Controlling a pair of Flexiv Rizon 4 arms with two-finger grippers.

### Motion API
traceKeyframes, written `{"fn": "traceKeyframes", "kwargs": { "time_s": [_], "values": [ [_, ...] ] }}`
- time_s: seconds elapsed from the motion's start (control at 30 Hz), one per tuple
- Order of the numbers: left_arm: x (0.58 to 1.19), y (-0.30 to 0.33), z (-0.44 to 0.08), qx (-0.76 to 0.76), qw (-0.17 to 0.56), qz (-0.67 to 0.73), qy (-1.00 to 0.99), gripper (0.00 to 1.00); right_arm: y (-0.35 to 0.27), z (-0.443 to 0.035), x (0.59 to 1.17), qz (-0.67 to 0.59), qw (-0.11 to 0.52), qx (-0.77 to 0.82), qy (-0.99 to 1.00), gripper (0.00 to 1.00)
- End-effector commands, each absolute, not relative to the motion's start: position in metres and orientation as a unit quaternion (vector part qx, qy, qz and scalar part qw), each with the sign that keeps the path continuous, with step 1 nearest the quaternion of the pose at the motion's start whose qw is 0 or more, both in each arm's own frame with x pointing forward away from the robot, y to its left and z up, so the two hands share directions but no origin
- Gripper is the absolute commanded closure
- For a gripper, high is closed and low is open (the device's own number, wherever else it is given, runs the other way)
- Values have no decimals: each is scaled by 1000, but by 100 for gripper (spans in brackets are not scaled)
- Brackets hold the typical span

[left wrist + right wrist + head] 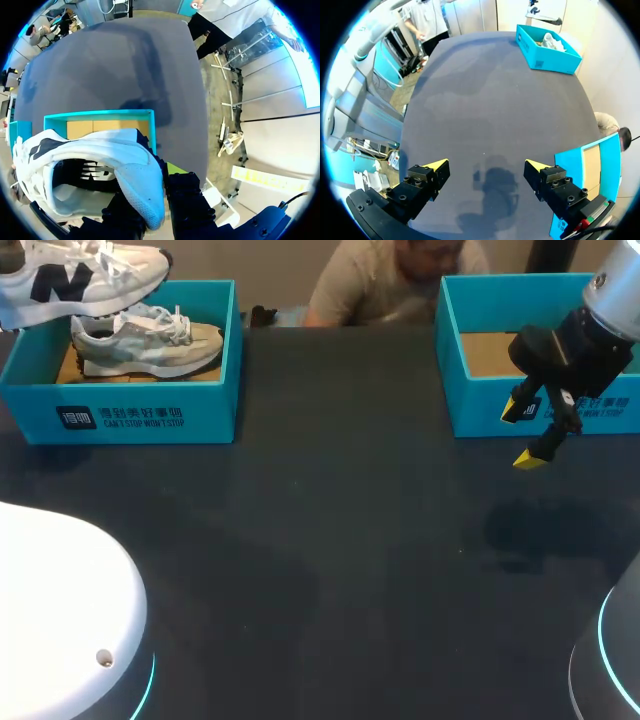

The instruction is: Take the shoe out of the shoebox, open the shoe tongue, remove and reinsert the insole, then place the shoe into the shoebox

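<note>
Shoe (80, 280) is out of the box, hanging in the air at the far left, above the left shoebox (140, 410). My left end effector (152, 200) is clamped on its heel, one finger on each side, with the shoe's opening facing the wrist camera.

I reckon the heel grip is deliberate. It leaves the laces and tongue free for the other arm and keeps the insole reachable.

The left arm is only partly visible from the head camera, along with the shoe it carries. The left wrist looks down past the shoe into the box.

A second shoe (150, 340) sits in the left shoebox, below the lifted one.

Right end effector (523, 435) has its fingers wide apart with nothing between them. It hovers over the counter (350, 540), just in front of the near wall of the right shoebox (475, 405). The arm comes in from the far right with the wrist pitched down at the counter. The part of that box I can see shows only its cardboard floor.

The arms are well apart. My read is that take-out is about done and tongue and insole haven't started. The shoe needs to come toward the middle so the right arm can reach the tongue.
</note>
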State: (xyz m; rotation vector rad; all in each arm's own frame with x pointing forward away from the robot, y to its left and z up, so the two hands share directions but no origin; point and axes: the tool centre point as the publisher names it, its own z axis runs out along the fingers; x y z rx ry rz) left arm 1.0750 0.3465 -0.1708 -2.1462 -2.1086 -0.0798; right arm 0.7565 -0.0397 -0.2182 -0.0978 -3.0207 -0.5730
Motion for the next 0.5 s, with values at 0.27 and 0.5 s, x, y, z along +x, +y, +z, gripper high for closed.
{"fn": "traceKeyframes", "kwargs": {
  "time_s": [0.27, 0.5],
  "values": [
    [1022, 328, -153, -703, 51, -74, -706, 100, -40, -219, 757, -185, 33, -32, -982, 0],
    [1002, 307, -147, -702, 63, -76, -705, 100, -40, -219, 757, -185, 33, -32, -982, 0]
  ]
}}
